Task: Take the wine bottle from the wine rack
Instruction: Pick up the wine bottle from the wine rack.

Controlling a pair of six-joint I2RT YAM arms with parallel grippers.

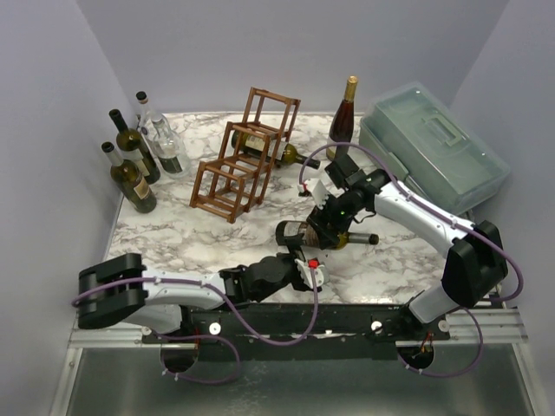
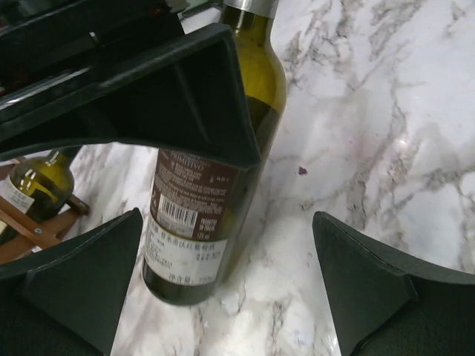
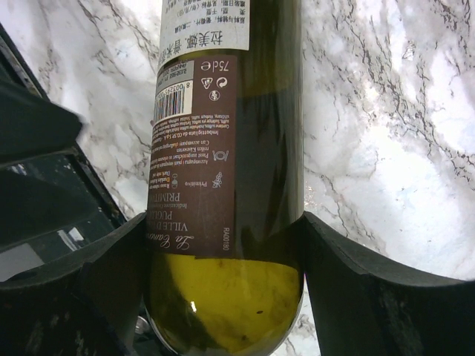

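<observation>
Bottle out of the frame! From above, the wine bottle (image 1: 295, 232) lies sideways low over the marble table (image 1: 173, 234), well apart from the wine rack (image 1: 238, 165) (another bottle (image 1: 290, 154) lies in there), clamped by the right gripper (image 1: 328, 227). On the left wrist view, the left gripper (image 2: 226, 217) is spread wide around the base, gripping nothing. On the right wrist view, both fingers hug the glass. Extraction looks done; next, I'd say, comes a gentle set-down or a handover.
</observation>
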